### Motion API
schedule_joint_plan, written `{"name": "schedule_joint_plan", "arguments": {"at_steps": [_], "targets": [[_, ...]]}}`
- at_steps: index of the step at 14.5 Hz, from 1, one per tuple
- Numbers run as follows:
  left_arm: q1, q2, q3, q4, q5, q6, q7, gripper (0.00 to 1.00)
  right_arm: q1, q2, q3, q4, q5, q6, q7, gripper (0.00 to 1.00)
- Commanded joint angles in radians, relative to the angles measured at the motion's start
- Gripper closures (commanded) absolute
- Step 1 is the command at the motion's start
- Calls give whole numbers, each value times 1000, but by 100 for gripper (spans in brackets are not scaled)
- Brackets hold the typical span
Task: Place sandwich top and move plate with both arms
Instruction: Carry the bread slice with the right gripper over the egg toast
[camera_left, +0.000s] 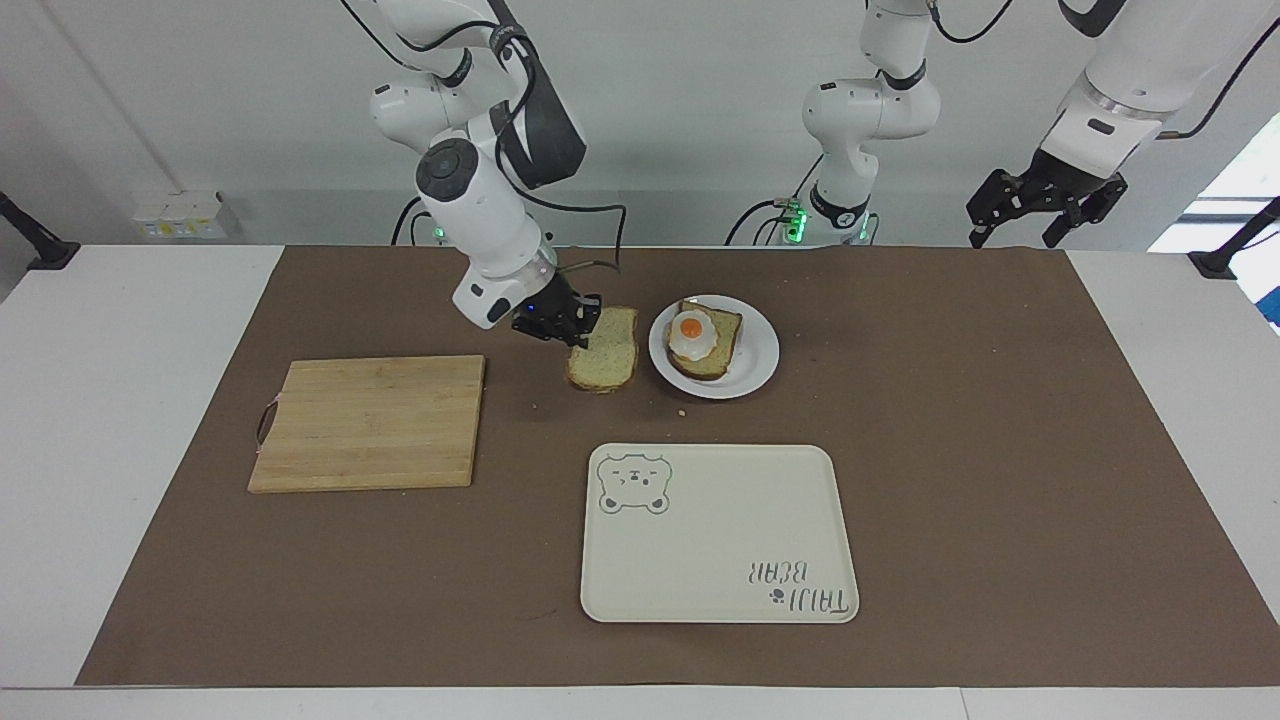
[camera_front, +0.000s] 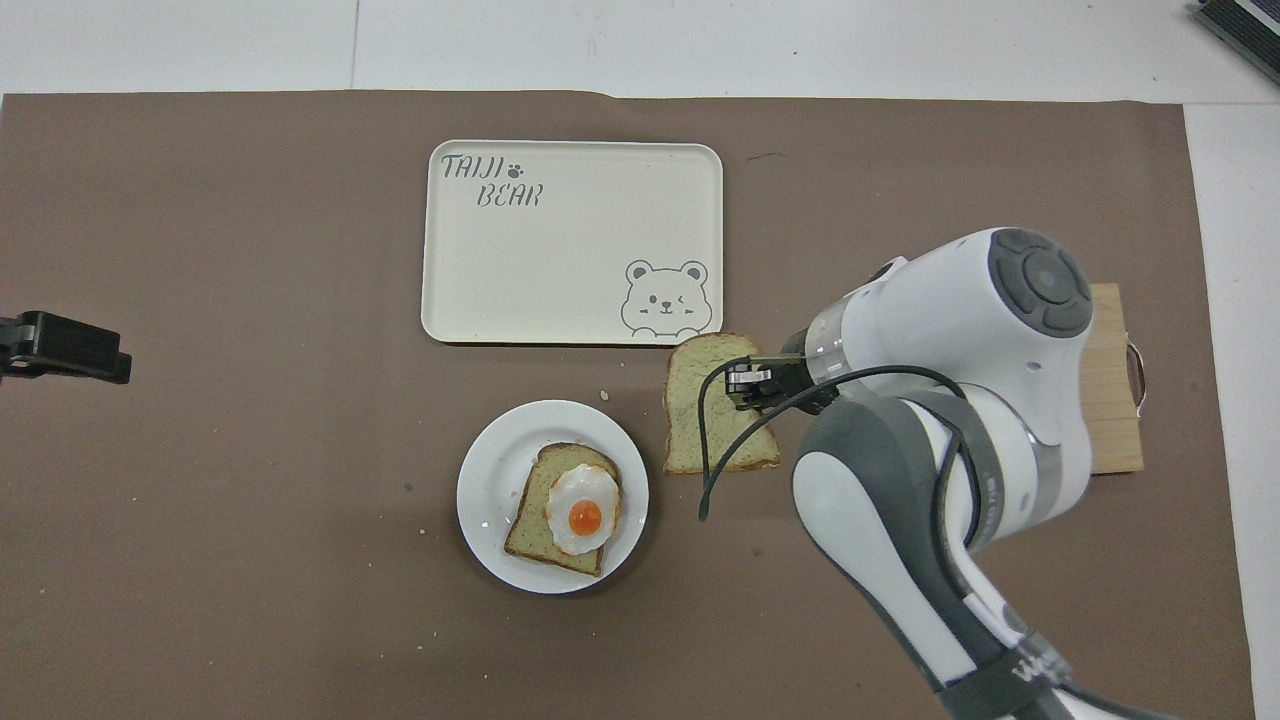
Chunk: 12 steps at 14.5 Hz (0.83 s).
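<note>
The sandwich top (camera_left: 603, 361) is being held by the right gripper (camera_left: 572, 330), jaws clamped, over the counter at the plate's (camera_left: 757, 362) nine o'clock in the facing view. The left gripper (camera_left: 1040, 212) is being kept wide, waiting.

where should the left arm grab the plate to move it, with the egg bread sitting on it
Take the plate by its bare rim toward the left arm's end of the table, coming in low from that end. The egg bread sits off-centre, leaving the widest bare rim there. The right gripper, shut on the sandwich top, crowds the plate's rim at its own end.
</note>
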Motion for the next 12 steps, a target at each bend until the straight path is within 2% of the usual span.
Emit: {"name": "schedule_joint_plan", "arguments": {"at_steps": [1, 3, 9, 12], "targets": [[7, 4, -5, 13, 15, -18, -8, 0, 43, -8, 7, -12, 65, 23, 22, 100], [7, 4, -5, 13, 15, -18, -8, 0, 84, -5, 18, -15, 128, 31, 25, 100], [7, 4, -5, 13, 15, -18, -8, 0, 217, 60, 18, -26, 131, 156, 94, 100], [7, 4, -5, 13, 15, -18, -8, 0, 248, 98, 18, -28, 131, 181, 108, 100]]}}
